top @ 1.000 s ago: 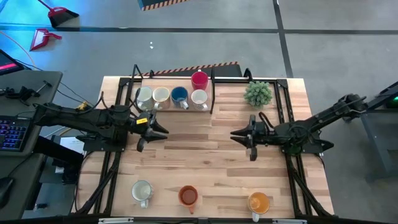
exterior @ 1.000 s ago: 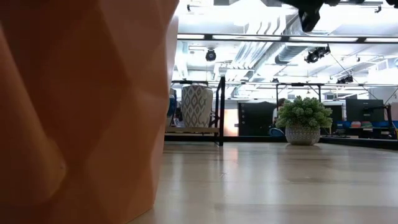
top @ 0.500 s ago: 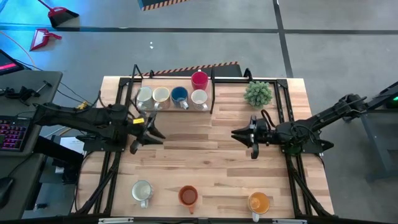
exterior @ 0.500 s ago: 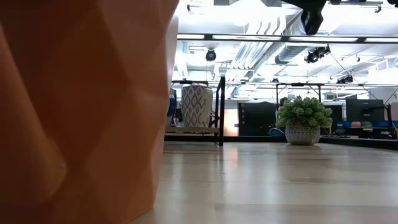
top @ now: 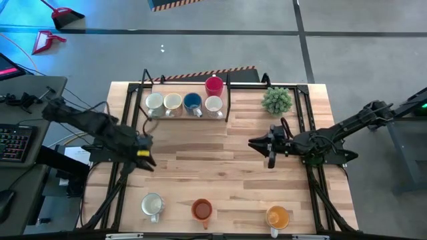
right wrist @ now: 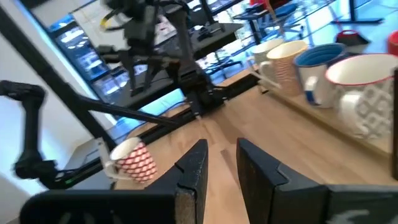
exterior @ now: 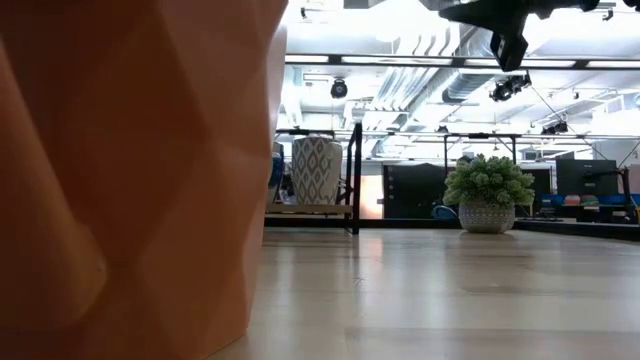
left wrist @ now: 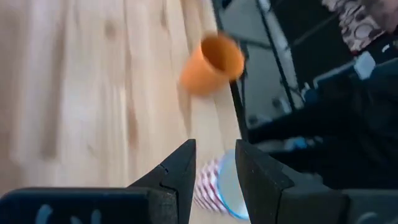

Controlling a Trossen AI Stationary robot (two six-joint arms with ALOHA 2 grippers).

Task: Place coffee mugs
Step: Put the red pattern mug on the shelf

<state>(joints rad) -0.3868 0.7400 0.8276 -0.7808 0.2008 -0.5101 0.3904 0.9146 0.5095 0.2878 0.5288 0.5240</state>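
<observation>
Five coffee mugs stand on the rack [top: 184,115] at the far edge: white [top: 155,101], cream [top: 173,101], blue [top: 193,101], white [top: 213,105] and, behind them, red [top: 214,85]. Three stand upright along the near edge: a white mug with a red pattern [top: 152,204], a red-orange one [top: 201,210] and a yellow-orange one [top: 277,217]. My left gripper [top: 144,159] hangs over the left side of the table, above and short of the patterned mug [left wrist: 214,185], its fingers a narrow gap apart. My right gripper [top: 256,143] hovers right of centre, narrowly open and empty.
A small green potted plant [top: 277,100] stands at the far right, close behind my right arm. The rack's black frame [top: 229,100] rises at the far edge. The red-orange mug [exterior: 130,180] fills the left of the low view. Bare wood [top: 207,173] lies between the two mug rows.
My left gripper has swung from beside the rack toward the table's near left, turning to point at the near edge and the patterned mug. My right gripper has dropped slightly. No mug has moved.
</observation>
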